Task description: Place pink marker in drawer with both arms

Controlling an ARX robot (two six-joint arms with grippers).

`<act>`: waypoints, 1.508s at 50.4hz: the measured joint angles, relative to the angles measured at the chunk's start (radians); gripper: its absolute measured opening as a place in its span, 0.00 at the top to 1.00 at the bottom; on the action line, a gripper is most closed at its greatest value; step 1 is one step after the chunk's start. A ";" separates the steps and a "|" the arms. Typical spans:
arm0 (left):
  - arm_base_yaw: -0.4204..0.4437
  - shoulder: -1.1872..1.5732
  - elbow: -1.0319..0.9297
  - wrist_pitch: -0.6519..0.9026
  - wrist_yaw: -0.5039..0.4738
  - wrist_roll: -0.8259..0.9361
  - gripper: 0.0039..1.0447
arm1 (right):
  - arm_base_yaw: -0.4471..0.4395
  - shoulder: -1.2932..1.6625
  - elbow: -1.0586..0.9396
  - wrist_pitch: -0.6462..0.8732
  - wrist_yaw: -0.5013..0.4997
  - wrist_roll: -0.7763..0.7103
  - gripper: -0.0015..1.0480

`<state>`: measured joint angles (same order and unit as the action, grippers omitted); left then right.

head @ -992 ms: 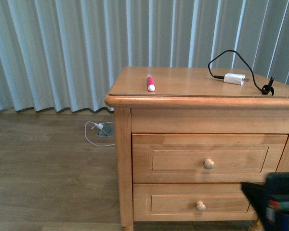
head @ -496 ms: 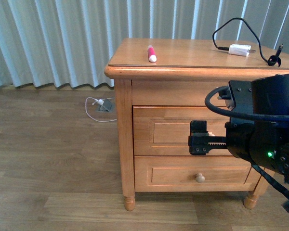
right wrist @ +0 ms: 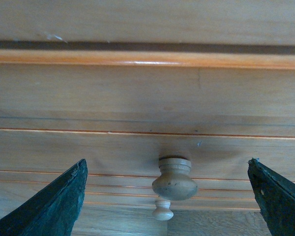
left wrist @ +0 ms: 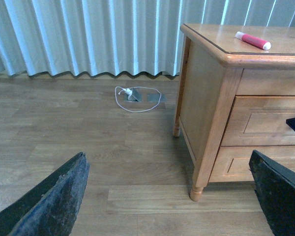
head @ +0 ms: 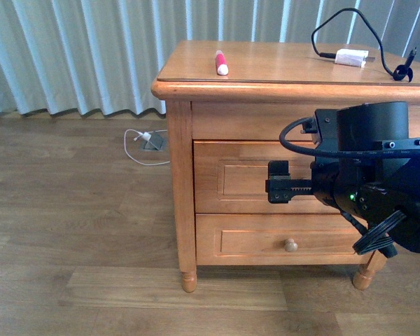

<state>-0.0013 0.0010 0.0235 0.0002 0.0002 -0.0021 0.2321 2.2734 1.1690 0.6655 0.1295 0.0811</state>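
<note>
We find the pink marker (head: 221, 62) lying flat on top of the nightstand (head: 175, 87), toward its left side and just back from the front edge, well apart from the white charger (head: 351, 57) at the far right. Its long axis runs roughly front to back, with the white end toward the front edge and the pink end toward the curtain. We judge it light, rigid and smooth. Being round, it is liable to roll if nudged, so it should be taken across the middle of the barrel, with the jaws square to the long axis. The drawer (head: 231, 178) is shut. The right gripper (head: 278, 183) is level with its front, jaws wide apart. In the right wrist view the knob (right wrist: 174, 178) sits between the fingers and touches neither. The left gripper (left wrist: 169, 156) hangs over the floor to the left of the nightstand, jaws also apart and holding nothing. We judge that the drawer must be opened before the marker is lifted.
</note>
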 joint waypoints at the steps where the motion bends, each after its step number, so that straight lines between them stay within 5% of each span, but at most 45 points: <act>1: 0.000 0.000 0.000 0.000 0.000 0.000 0.05 | -0.001 0.003 0.002 0.000 -0.001 -0.002 0.08; 24: 0.000 0.000 0.000 0.000 0.000 0.000 0.05 | -0.008 0.072 0.049 -0.002 0.021 -0.021 0.08; 50: 0.000 0.000 0.000 0.000 0.000 0.000 0.05 | -0.014 0.064 0.038 0.000 0.023 0.007 0.76; 65: 0.000 0.000 0.000 0.000 0.000 0.000 0.05 | -0.014 -0.051 -0.074 -0.096 -0.023 0.117 0.78; 76: 0.000 0.000 0.000 0.000 0.000 0.000 0.05 | 0.001 -0.243 -0.338 -0.119 -0.062 0.171 0.78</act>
<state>-0.0013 0.0010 0.0235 0.0002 -0.0002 -0.0021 0.2329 2.0308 0.8307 0.5461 0.0673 0.2516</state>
